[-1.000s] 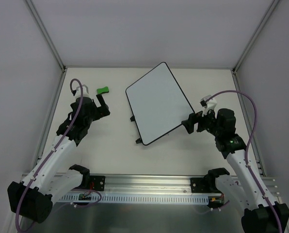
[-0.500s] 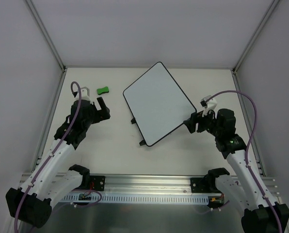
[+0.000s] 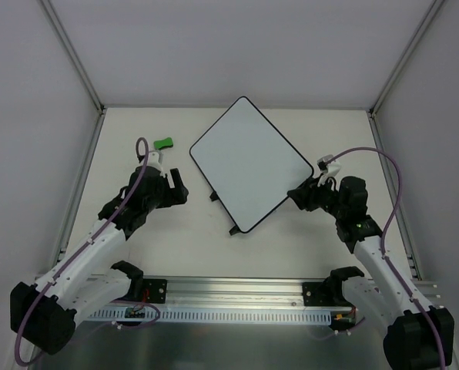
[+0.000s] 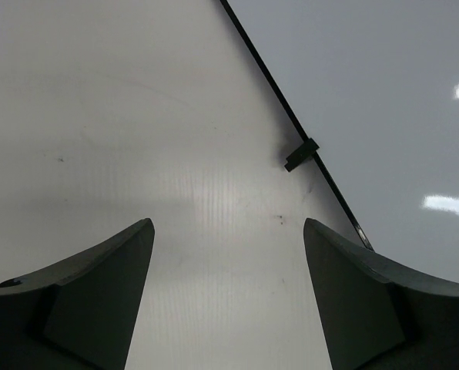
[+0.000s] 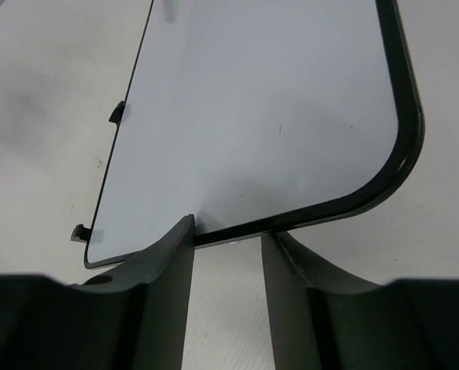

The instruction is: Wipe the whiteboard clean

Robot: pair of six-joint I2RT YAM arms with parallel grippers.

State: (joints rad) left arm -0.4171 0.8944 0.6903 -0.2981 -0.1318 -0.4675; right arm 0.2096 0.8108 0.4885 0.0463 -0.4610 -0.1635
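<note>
The whiteboard (image 3: 249, 163) is raised off the worktop (image 3: 175, 239), turned cornerwise, and everything else is placed from it. The right end effector (image 3: 297, 195) sits at the board's near-right edge. In the right wrist view its fingers stand fairly close together with a gap showing, the black frame crossing just at their tips and running between them. It looks to be closing on the board's edge to grip it. The left end effector (image 3: 181, 187) hangs just off the board's left edge, spread wide and empty, with one of the board's small feet (image 4: 300, 154) ahead of it. The green eraser (image 3: 163, 142) lies on the worktop off the board's left corner, untouched.

The board's face looks blank in every view, apart from a few faint specks near the right edge, so little wiping seems left. To do this step well, the right arm should press evenly on the frame so that the board does not pivot on its feet. The left arm should narrow its fingers before it goes for the eraser, since that block is small.

No brand, label or readable writing appears on the board, the eraser or the arms.
</note>
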